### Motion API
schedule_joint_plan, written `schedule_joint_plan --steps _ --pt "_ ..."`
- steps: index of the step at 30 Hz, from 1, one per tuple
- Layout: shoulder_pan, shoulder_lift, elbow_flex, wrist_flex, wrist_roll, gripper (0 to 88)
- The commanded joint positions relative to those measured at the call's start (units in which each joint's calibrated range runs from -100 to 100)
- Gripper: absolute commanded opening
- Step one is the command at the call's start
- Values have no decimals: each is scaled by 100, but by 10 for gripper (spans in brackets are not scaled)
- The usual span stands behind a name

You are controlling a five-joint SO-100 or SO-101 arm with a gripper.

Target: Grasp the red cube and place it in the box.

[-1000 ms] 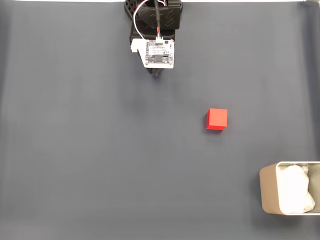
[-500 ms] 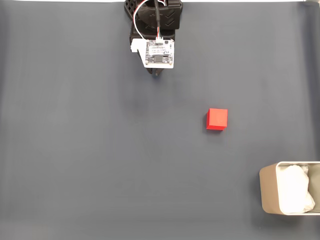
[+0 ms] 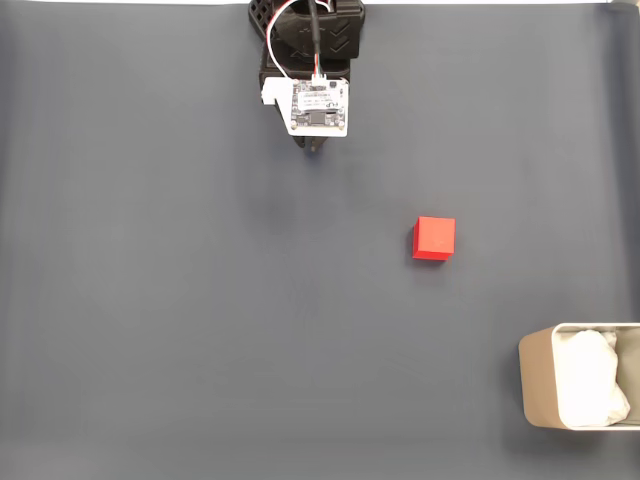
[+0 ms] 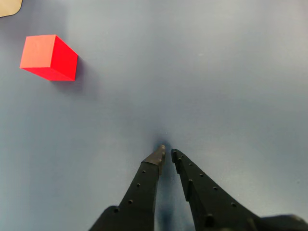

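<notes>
The red cube (image 3: 434,239) rests on the dark grey mat right of centre in the fixed view; the wrist view has the red cube (image 4: 48,57) at its upper left. The beige box (image 3: 536,385) with white lining sits at the bottom right corner, partly cut off by the frame edge; a sliver of the box (image 4: 8,6) shows in the wrist view's top left corner. My gripper (image 4: 166,154) hangs low over bare mat, its black fingers nearly together with nothing between them. In the fixed view the arm (image 3: 313,70) is folded at the top centre, far from the cube.
The dark grey mat (image 3: 180,300) covers the whole table, with wide bare room to the left and in the middle. A white circuit board (image 3: 319,107) sits on the arm.
</notes>
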Motion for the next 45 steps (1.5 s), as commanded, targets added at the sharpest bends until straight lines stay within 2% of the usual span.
schedule_joint_plan --steps 1,35,45 --pt "64 17 45 143 39 15" --pt "64 17 45 111 15 2" --pt "64 17 45 -1021 -73 0"
